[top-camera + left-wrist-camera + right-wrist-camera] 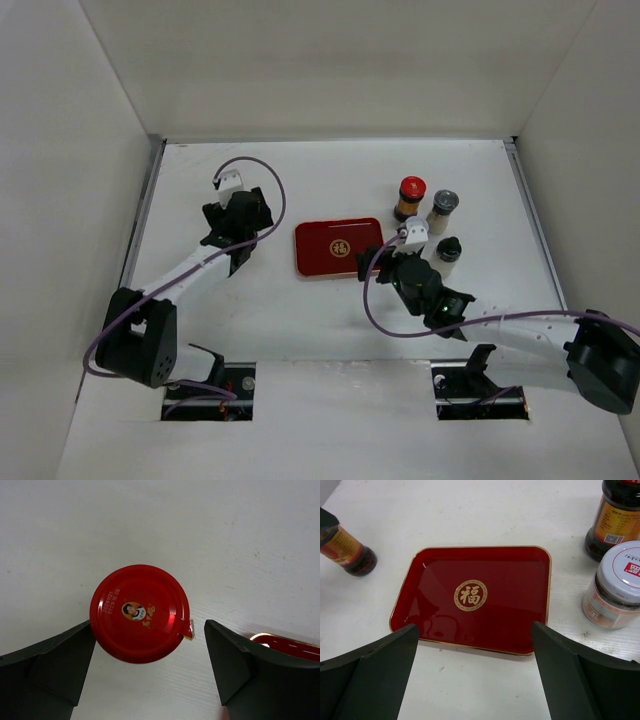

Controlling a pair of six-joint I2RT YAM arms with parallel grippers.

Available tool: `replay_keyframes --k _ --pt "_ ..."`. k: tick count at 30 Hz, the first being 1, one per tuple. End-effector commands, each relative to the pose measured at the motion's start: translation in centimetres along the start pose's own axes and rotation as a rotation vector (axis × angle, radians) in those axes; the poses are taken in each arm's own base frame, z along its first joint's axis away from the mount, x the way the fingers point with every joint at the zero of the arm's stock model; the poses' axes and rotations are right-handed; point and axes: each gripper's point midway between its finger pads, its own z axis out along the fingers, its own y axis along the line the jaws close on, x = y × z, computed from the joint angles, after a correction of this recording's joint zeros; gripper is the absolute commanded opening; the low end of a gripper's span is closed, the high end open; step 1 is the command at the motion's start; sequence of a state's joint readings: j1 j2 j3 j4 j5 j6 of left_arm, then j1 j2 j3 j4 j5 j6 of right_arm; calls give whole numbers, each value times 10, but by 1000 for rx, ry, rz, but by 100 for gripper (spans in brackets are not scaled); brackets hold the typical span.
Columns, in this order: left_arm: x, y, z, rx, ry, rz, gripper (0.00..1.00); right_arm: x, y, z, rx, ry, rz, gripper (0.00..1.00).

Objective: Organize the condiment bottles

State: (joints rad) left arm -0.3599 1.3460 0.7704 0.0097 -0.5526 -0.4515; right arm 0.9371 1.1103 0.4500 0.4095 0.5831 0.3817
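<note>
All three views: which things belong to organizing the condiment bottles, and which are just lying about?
Job: red-capped jar under the left wrist camera; second red-capped jar; grey-capped jar; small dark-capped jar.
Lying about: red tray with a gold emblem.

The tray (520, 570) bears a gold 福 (470, 595) inside a gold ring at its middle. The red cap (140, 612) carries a small portrait, gold characters too small to read, and two lines of white digits; the first seems to read 20241121. The yellow label (620, 522) shows a QR code, its print unreadable. The grey lid (625, 567) has a red square mark.
</note>
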Motion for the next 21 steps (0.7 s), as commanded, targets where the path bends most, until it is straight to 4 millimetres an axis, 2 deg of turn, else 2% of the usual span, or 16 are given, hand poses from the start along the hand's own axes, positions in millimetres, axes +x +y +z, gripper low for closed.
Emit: replay_keyframes --k 1,5,8,11,15,21 --pt "-28 -10 9 3 -71 -54 85 -28 16 -1 -54 -76 60 100" --pt "-27 -16 15 2 -66 -43 68 -23 15 2 -48 -63 52 100" --pt "-34 -13 7 -6 -98 -54 51 -24 15 3 -47 -64 53 100" --pt "-53 -24 -11 34 -145 -61 42 -24 12 4 -39 -68 59 100" --pt "-83 -55 -50 161 -224 -84 41 -22 9 6 -29 -67 54 100" --pt "-88 -116 -82 329 -251 -93 41 -28 2 4 -18 -91 78 100"
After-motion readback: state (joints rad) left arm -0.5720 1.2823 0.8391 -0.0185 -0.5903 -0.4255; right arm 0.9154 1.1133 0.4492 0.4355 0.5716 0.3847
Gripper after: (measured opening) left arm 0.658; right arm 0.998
